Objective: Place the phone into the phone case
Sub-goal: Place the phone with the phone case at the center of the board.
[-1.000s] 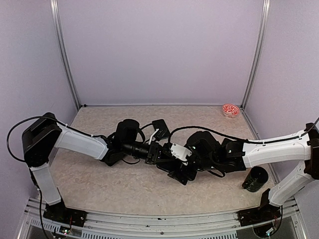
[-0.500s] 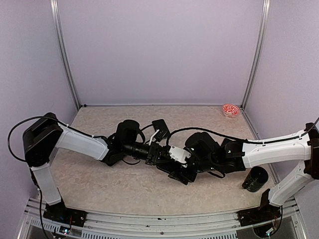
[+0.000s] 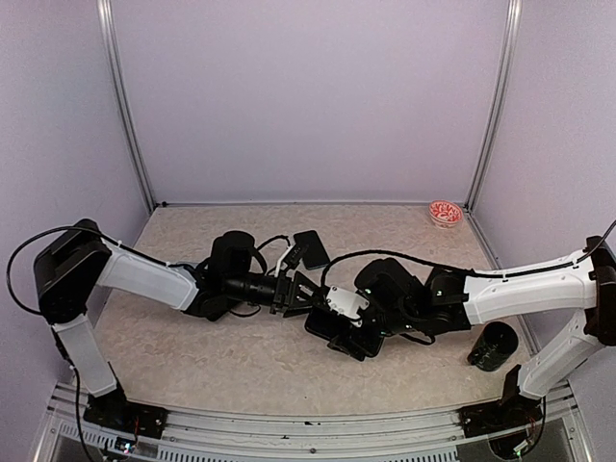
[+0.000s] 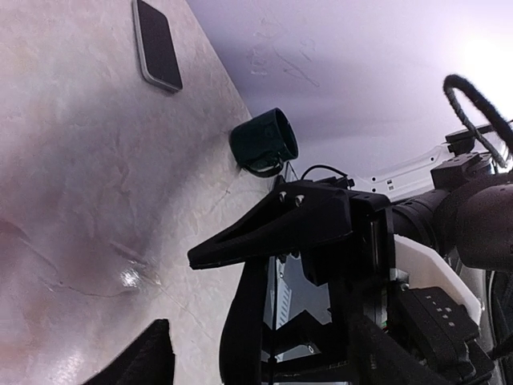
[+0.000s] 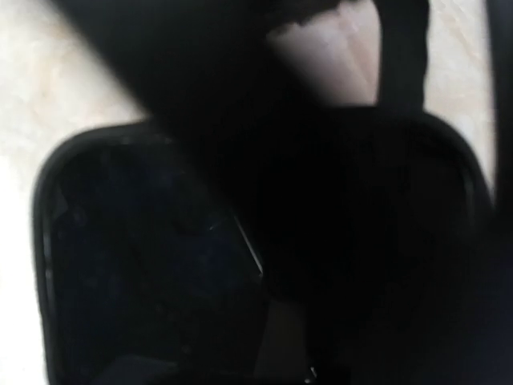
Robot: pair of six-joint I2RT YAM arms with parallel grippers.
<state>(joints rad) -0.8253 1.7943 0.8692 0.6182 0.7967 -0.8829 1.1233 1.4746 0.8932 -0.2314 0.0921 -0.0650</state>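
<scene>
The phone [image 3: 310, 248] is a flat dark slab lying on the table behind both grippers; the left wrist view shows the phone [image 4: 158, 54] with its grey rim. The black phone case [image 3: 339, 337], with rounded corners and a raised rim, fills the right wrist view [image 5: 144, 265]. My right gripper [image 3: 345, 322] is shut on the case across its width. The left wrist view shows the case edge-on as a dark bar [image 4: 244, 321] under the right gripper's wedge finger [image 4: 272, 228]. My left gripper [image 3: 300, 292] stands open just left of the case, its fingers apart on either side of that bar.
A black mug [image 3: 493, 346] stands on the table's right side, below the right forearm, and also shows in the left wrist view [image 4: 264, 140]. A small red and white dish [image 3: 445, 213] sits at the back right corner. Walls and metal posts close in the table.
My left gripper went from shut to open and the left arm drew back a little to the left. My right gripper narrowed onto the case and dropped slightly.
</scene>
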